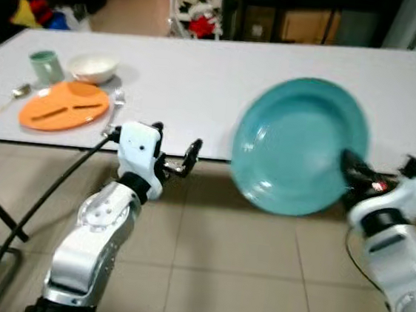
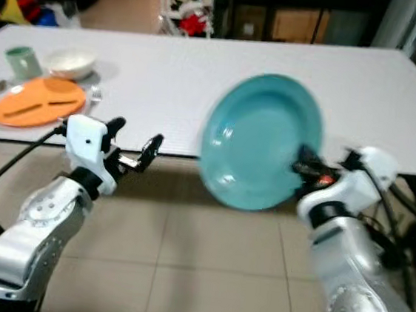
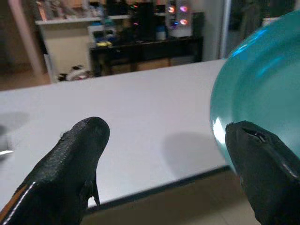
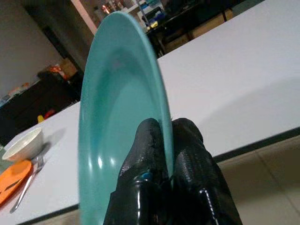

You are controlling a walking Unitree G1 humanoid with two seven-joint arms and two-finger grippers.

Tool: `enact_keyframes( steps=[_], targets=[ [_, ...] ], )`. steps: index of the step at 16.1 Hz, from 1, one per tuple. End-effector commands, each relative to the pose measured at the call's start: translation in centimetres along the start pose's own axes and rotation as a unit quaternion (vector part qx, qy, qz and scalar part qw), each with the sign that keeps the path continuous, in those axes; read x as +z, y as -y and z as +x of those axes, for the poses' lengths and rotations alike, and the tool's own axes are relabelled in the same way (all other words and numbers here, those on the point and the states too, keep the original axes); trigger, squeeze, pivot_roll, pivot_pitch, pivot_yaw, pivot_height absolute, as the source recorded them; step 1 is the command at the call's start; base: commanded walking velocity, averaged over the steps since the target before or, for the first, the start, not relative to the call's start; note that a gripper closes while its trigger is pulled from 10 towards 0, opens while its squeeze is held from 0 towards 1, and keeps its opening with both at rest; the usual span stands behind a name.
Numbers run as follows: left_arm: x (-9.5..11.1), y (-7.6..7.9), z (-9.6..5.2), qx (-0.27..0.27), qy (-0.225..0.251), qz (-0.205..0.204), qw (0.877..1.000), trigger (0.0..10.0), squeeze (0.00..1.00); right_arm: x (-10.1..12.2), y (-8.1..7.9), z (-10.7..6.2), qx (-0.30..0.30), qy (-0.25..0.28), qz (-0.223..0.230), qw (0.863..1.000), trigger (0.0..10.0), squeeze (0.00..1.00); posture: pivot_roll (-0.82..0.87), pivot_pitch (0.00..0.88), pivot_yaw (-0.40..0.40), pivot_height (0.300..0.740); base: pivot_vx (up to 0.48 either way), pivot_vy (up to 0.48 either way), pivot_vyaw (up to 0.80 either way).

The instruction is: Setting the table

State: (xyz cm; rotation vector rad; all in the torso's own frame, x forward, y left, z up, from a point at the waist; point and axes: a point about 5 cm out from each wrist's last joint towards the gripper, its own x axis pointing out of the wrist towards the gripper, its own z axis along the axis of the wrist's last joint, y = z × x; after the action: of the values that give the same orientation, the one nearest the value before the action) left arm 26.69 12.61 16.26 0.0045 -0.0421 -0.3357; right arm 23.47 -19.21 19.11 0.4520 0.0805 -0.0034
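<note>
Left eye view: the right gripper (image 1: 350,163) pinches the rim of a teal plate (image 1: 298,143), held tilted almost on edge over the near edge of the white table (image 1: 223,83). The left gripper (image 1: 175,151) hovers just before that table edge, its 2 fingers spread apart and holding nothing. At the table's far left lie an orange plate (image 1: 64,105), a white bowl (image 1: 93,67), a green mug (image 1: 46,66), a spoon (image 1: 7,103) and a fork (image 1: 115,109).

Left wrist view: both black fingers (image 3: 70,164) stand wide apart, the table between them and the teal plate beside one fingertip.

Right wrist view: 2 fingers (image 4: 185,159) are closed tight on the plate's rim, 1 on each face
</note>
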Motion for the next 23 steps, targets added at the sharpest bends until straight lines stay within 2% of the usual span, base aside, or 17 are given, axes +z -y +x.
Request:
enact_keyframes(
  steps=[1, 6, 23],
  targets=[
    [-0.1, -1.2, -0.4, 0.025, -0.005, 0.005, 1.0, 10.0, 0.0, 0.2, -1.7, 0.5, 0.047, 0.002, 0.015, 0.999, 10.0, 0.0, 0.02, 0.0, 0.07, 0.74, 0.307, 0.0, 0.0],
    [-0.3, -1.4, -0.8, 0.032, -0.01, 0.003, 0.999, 10.0, 0.0, 0.0, -1.8, 1.7, 0.05, -0.02, 0.028, 0.998, 10.0, 0.0, 0.03, 0.0, 0.049, 0.74, 0.309, 0.0, 0.0],
    [-0.8, -0.4, -1.1, 0.002, -0.019, 0.006, 1.0, 10.0, 0.0, -0.9, -1.7, 2.3, 0.031, -0.042, 0.059, 0.997, 10.0, 0.0, 0.03, 0.0, 0.052, 0.74, 0.322, 0.0, 0.0]
  ],
)
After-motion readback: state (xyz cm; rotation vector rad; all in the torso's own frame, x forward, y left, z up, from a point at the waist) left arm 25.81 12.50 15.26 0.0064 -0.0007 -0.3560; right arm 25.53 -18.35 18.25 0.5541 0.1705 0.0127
